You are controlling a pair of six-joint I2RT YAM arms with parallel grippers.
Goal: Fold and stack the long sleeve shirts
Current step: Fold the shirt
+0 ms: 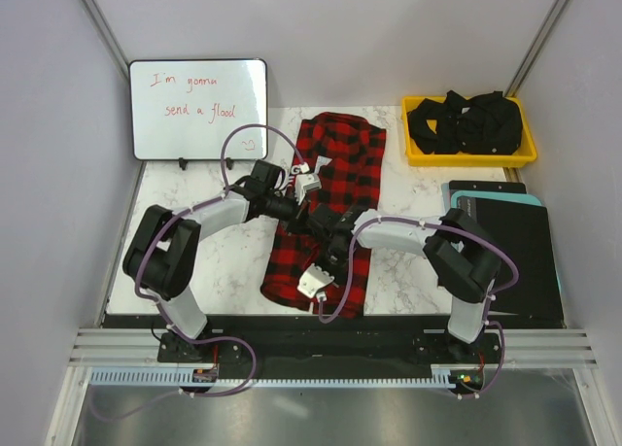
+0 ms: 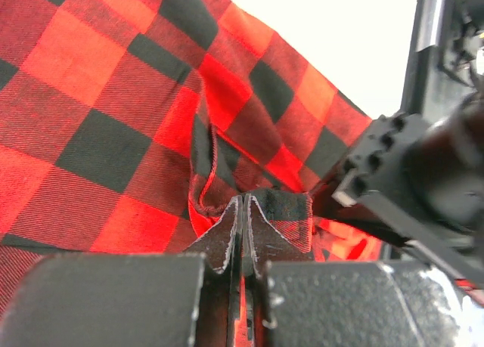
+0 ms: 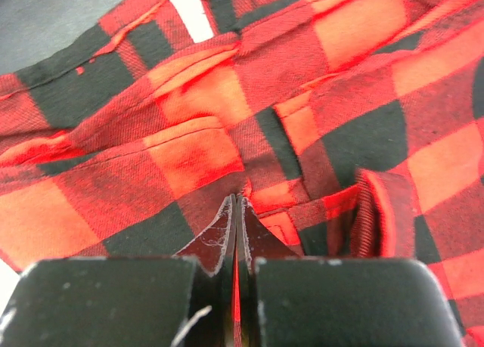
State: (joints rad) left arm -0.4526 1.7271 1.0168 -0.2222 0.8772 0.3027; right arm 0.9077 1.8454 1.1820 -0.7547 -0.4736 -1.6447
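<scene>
Together, left gripper point(image 2: 242, 208) and right gripper point(image 3: 236, 208), both tight on folds of the red-and-black flannel shirt point(image 1: 350, 154).

Clutter on the marble table point(image 1: 231, 263).
Whiteboard point(image 1: 198, 108) upper left; yellow bin point(image 1: 466, 160) of black cloth point(image 1: 471, 122) upper right; dark boards point(image 1: 530, 261) at right.

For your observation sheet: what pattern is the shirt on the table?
The shirt is red-and-black check; left wrist view.

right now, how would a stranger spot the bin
Start at the marble table and go to its far right corner. The bin sits there, beyond the dark boards. It is the only yellow thing, heaped with black cloth.
</scene>
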